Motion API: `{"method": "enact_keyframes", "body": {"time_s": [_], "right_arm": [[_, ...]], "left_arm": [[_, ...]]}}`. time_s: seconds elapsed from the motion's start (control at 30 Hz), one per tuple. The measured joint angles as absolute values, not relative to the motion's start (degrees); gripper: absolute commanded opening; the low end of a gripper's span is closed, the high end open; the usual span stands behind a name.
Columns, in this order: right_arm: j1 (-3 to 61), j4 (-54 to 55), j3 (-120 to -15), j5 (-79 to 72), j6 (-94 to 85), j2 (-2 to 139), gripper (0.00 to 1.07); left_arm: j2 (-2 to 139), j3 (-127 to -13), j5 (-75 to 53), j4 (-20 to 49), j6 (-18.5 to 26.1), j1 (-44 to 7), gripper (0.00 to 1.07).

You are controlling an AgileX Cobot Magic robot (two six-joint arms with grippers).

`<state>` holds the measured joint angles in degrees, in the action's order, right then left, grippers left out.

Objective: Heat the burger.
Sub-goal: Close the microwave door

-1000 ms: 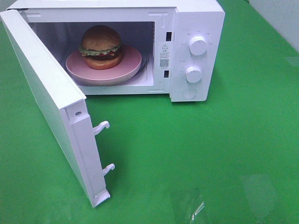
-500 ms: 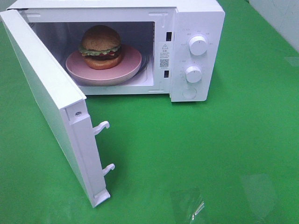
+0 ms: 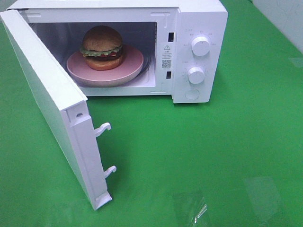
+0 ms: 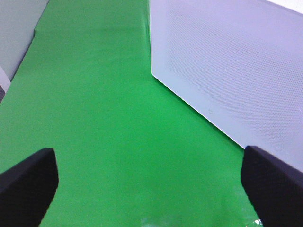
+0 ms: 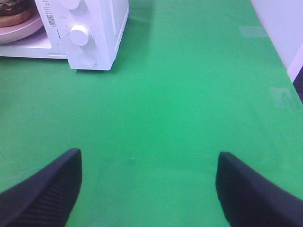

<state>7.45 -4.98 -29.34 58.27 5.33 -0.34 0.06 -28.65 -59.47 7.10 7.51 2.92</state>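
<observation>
Closing the door looks like the step in hand, since the glossy golden-brown burger with ruffled green lettuce [image 3: 102, 47] already sits on the round pink plate [image 3: 135, 66] inside the cavity of the boxy white microwave [image 3: 199, 19], at the upper left of the exterior high frame. The flat white door [image 3: 42, 90] swings far out toward the lower left. Its two white latch hooks [image 3: 103, 127] point at the open green surface [image 3: 213, 151].

The left hand [image 4: 150, 184] has its jaws wide apart and grips nothing. In its wrist view it hovers over the surface with a dotted white panel, probably the door's outer face, just ahead. The right hand [image 5: 149, 184] is likewise open and empty, well apart from the control panel.

To do this well, the left hand is likely the better one to push. It should press on the outer face near the free edge, not near the hinge, and follow the door's arc rather than shove straight. A slow, steady push until both hooks seat should keep the light oven from sliding or the plate from shifting. The right hand can then reach the white round lower dial [image 3: 196, 74], or the upper dial [image 3: 200, 46]. Which one sets the time I cannot tell, as the markings are too small.
</observation>
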Motion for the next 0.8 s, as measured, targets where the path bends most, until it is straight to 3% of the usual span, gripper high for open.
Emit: {"method": "enact_keyframes", "body": {"time_s": [0.8], "right_arm": [[7.45,-4.98,-29.34,58.27,5.33,-0.34,0.76]], "left_arm": [[-0.17,-28.65,-59.42,7.22,7.51,2.92,0.98]]}}
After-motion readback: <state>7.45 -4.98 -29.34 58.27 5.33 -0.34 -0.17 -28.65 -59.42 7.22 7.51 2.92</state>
